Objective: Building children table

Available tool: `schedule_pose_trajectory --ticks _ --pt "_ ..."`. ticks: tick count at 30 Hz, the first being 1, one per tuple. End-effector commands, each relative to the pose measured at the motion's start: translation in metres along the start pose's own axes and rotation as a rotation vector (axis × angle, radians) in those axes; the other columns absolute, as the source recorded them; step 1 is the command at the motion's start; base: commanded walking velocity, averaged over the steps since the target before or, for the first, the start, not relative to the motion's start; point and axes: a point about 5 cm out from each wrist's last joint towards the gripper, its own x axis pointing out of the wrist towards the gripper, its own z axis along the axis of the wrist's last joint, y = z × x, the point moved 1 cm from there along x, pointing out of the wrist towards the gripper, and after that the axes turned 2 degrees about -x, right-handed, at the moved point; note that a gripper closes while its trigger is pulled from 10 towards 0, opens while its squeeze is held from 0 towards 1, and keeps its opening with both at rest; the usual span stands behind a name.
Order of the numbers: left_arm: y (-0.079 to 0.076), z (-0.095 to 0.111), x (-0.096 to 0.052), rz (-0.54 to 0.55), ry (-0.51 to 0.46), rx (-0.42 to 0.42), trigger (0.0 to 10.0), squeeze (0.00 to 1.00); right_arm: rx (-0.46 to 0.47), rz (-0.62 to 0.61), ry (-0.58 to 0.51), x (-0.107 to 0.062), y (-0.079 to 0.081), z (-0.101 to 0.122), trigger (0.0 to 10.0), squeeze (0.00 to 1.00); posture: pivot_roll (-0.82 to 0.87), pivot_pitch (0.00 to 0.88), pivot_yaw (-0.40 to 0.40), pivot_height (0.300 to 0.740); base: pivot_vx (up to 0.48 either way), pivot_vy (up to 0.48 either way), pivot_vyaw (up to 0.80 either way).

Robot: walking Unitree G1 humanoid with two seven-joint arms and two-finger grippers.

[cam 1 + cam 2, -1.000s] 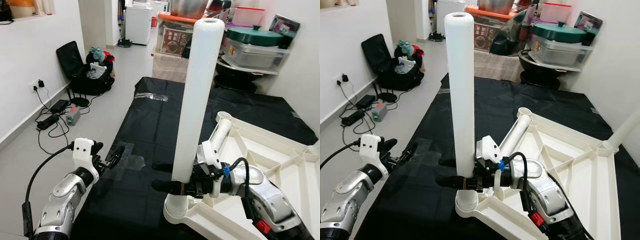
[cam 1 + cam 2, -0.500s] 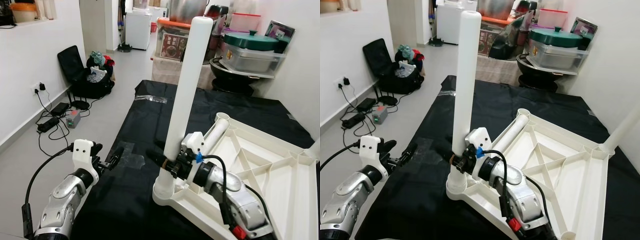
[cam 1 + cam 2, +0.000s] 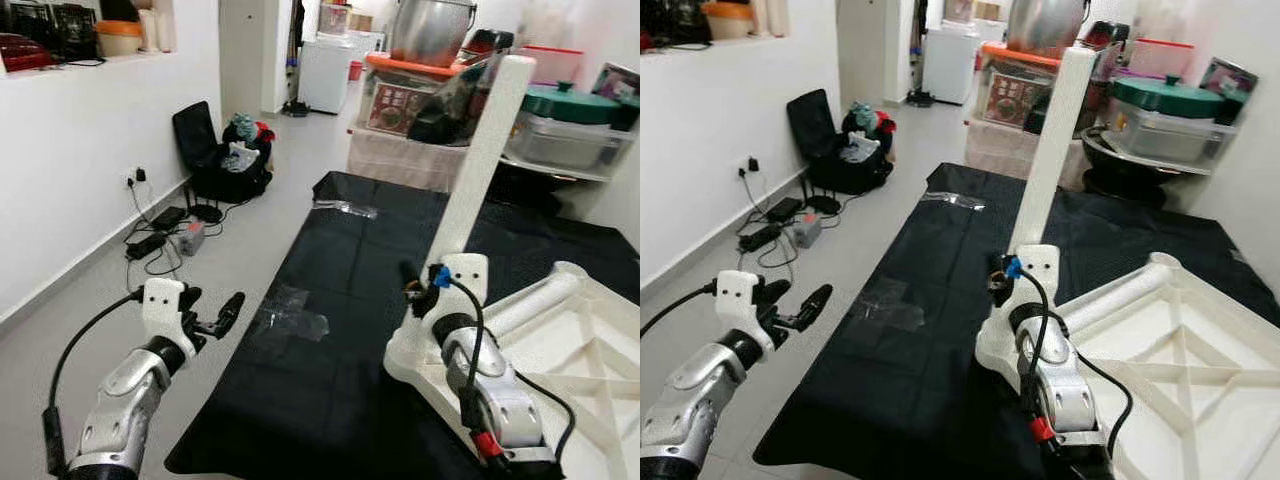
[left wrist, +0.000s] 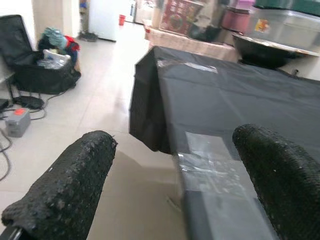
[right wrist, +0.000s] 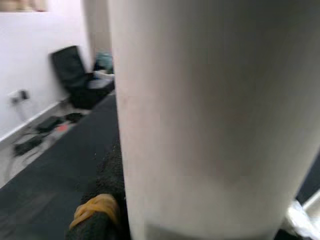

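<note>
- Centrally, one upright white leg (image 3: 478, 160), pinched by the right hand (image 3: 418, 292).
- One lying leg (image 3: 535, 300) at right.
- Left hand (image 3: 212, 318) spread, lower left.

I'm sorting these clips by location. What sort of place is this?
Probably a lived-in home, a hallway or spare room used for storage: stacked cooking pots and lidded tubs on shelves, a white fridge-like appliance further back, and a black bag of clothes on the tiled floor.

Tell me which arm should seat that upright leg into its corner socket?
Right. The right tool is at the foot of the white table leg, which stands tilted in the corner socket of the upturned tabletop. The left tool hangs open over the floor, off the black sheet.
</note>
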Motion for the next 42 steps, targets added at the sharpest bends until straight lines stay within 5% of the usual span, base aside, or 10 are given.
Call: schedule_pose_trajectory --ticks 1,17,26,27,29,33,34,35,36,42 --pt "0.0 -0.001 0.001 0.004 0.005 0.003 10.0 0.0 -0.089 -0.299 0.223 -0.009 -0.057 -0.046 10.0 0.0 0.09 0.0 -0.116 0.74 0.0 0.0 0.0" --pt "0.003 -0.003 -0.001 0.017 0.009 0.009 10.0 0.0 -0.081 -0.708 0.252 -0.028 -0.082 -0.054 10.0 0.0 0.09 0.0 -0.115 0.74 0.0 0.0 0.0" --pt "0.004 -0.002 0.0 0.017 0.008 0.011 10.0 0.0 -0.012 -0.689 0.227 -0.026 -0.08 -0.053 10.0 0.0 0.1 0.0 -0.115 0.74 0.0 0.0 0.0" --pt "0.004 -0.003 0.0 0.017 0.009 0.01 10.0 0.0 -0.003 -0.683 0.214 -0.026 -0.079 -0.051 10.0 0.95 0.1 0.0 -0.115 0.74 0.0 0.0 0.0" --pt "0.004 -0.003 0.0 0.017 0.009 0.01 10.0 0.0 -0.002 -0.68 0.205 -0.025 -0.079 -0.049 10.0 1.0 0.1 0.0 -0.115 0.74 0.0 0.0 0.0" --pt "0.004 -0.002 -0.001 0.017 0.009 0.009 10.0 0.0 0.002 -0.671 0.169 -0.024 -0.077 -0.043 10.0 1.0 0.1 0.0 -0.114 0.74 0.0 0.0 0.0" --pt "0.004 -0.002 -0.001 0.016 0.009 0.008 10.0 0.0 -0.014 -0.648 0.127 -0.022 -0.077 -0.032 10.0 0.8 0.1 0.0 -0.114 0.74 0.0 0.0 0.0" --pt "0.004 -0.002 -0.001 0.016 0.009 0.008 10.0 0.0 -0.014 -0.648 0.127 -0.022 -0.077 -0.032 10.0 0.8 0.1 0.0 -0.114 0.74 0.0 0.0 0.0" --pt "0.004 -0.002 -0.001 0.015 0.01 0.009 10.0 0.0 -0.023 -0.619 0.086 -0.02 -0.076 -0.022 10.0 0.0 0.09 0.0 -0.11 0.74 0.0 0.0 0.0" --pt "0.006 -0.002 0.0 0.009 0.012 0.016 10.0 0.0 0.006 -0.491 -0.045 -0.014 -0.082 0.009 10.0 0.0 0.09 0.0 -0.104 0.74 0.0 0.0 0.0"
